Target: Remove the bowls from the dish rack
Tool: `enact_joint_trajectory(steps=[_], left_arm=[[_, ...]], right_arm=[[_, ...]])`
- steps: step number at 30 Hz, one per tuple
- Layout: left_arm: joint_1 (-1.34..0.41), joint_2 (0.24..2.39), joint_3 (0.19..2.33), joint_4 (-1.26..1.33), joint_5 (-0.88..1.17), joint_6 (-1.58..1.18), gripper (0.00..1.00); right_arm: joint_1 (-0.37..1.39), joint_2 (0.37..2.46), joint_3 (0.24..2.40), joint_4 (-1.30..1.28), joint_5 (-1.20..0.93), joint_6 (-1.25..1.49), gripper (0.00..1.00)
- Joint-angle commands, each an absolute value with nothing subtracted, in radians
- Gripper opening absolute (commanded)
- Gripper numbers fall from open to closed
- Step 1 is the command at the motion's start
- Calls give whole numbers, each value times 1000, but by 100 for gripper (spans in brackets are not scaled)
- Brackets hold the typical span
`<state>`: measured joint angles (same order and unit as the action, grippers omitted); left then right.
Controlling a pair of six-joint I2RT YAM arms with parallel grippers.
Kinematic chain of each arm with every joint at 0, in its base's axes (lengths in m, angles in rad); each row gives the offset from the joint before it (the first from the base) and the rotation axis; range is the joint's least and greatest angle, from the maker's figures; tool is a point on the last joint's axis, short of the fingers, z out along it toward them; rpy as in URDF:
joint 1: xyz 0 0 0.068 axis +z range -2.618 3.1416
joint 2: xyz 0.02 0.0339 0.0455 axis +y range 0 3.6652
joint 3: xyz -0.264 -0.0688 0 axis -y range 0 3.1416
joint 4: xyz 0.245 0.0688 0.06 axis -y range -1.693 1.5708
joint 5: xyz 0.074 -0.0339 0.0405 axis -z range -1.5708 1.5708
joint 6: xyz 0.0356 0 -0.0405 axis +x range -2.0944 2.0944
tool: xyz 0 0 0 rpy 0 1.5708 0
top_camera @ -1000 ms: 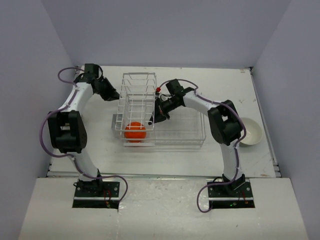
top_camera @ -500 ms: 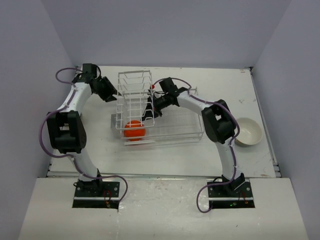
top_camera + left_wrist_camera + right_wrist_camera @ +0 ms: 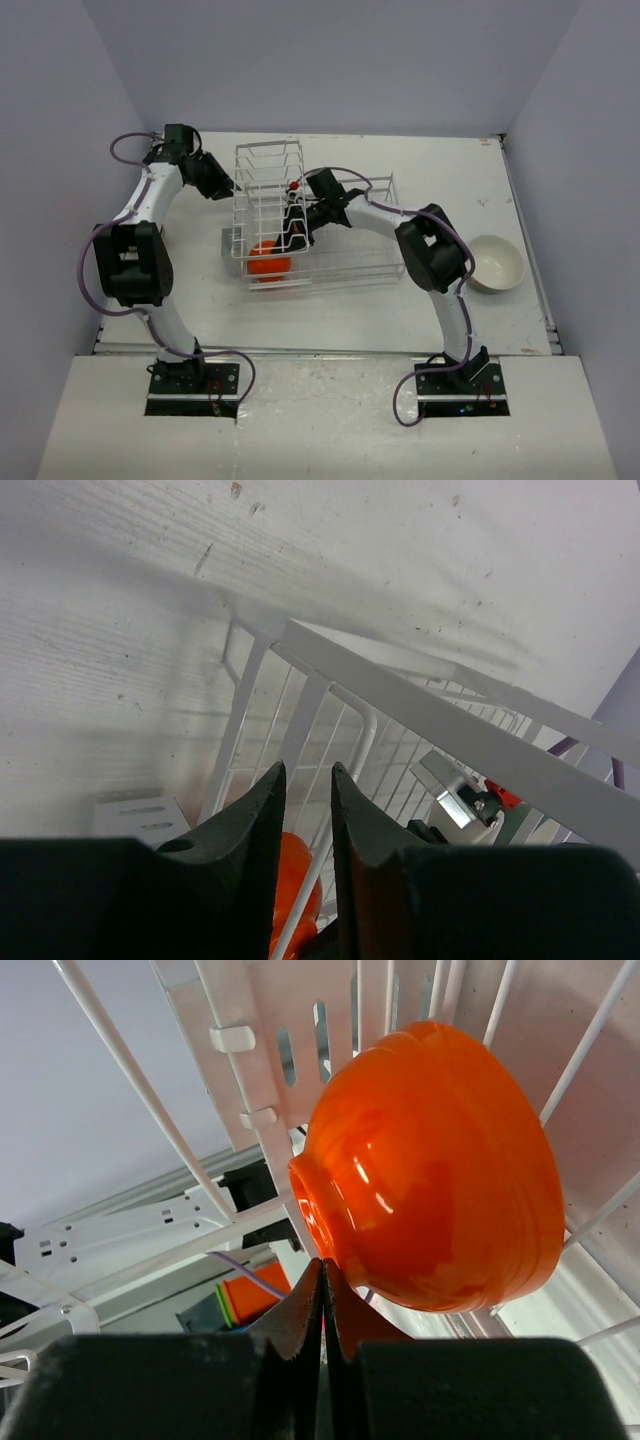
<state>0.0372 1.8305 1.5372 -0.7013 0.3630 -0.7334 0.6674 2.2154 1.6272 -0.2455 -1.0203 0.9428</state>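
Observation:
The silvery-white wire dish rack lies mid-table with its tall slot end on the left. One bright orange bowl sits inside under the tall slots, and fills the right wrist view, tipped on its side. My right gripper is inside the rack, shut and empty, its tips against the bowl's side just below its foot. My left gripper is at the rack's far left top edge, its fingers a narrow gap apart, with a rack wire showing beyond them. A cream bowl stands on the table at right.
The white table's near edge runs in front of the arm bases. Grey walls close in on the back and both sides. A small grey slotted plate lies on the table by the rack's left end.
The rack has slid left and turned a little. My right gripper has moved left inside it, up against the orange bowl. The left gripper has barely moved.

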Motion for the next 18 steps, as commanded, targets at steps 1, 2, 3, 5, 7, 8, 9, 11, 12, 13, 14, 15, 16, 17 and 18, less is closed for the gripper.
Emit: enact_joint_trajectory(steps=[1, 2, 3, 5, 7, 8, 9, 11, 12, 13, 14, 15, 16, 17, 18], left_arm=[[41, 1832, 1572, -706, 371, -739, 26], [41, 1827, 1571, -706, 368, -739, 24], [41, 1827, 1571, -707, 365, -736, 20], [44, 1822, 1566, -712, 364, -736, 13], [46, 1816, 1562, -712, 362, -736, 10], [49, 1812, 1560, -712, 361, -736, 9], [51, 1810, 1557, -713, 359, -736, 6], [51, 1807, 1554, -712, 359, -736, 4], [52, 1807, 1552, -710, 359, -738, 4], [51, 1806, 1551, -709, 360, -739, 4], [52, 1805, 1551, -707, 360, -739, 4], [52, 1807, 1551, -707, 364, -741, 4], [52, 1807, 1551, -704, 365, -741, 4], [51, 1807, 1551, -704, 365, -742, 4], [52, 1807, 1551, -704, 367, -742, 4]], right_arm=[[680, 2152, 1614, -215, -973, 945, 0], [681, 2152, 1615, -221, -966, 943, 0], [684, 2151, 1612, -221, -957, 942, 0], [686, 2143, 1617, -253, -919, 930, 0], [687, 2132, 1620, -284, -879, 914, 0], [687, 2126, 1620, -328, -821, 895, 0], [687, 2114, 1627, -359, -786, 882, 0], [686, 2100, 1635, -443, -712, 855, 0], [686, 2092, 1637, -462, -648, 844, 0], [687, 2074, 1638, -486, -612, 836, 0], [687, 2068, 1638, -527, -579, 819, 0], [686, 2062, 1634, -541, -537, 816, 0], [686, 2051, 1631, -549, -525, 815, 0], [686, 2048, 1628, -558, -511, 815, 0], [684, 2043, 1626, -571, -474, 815, 0]])
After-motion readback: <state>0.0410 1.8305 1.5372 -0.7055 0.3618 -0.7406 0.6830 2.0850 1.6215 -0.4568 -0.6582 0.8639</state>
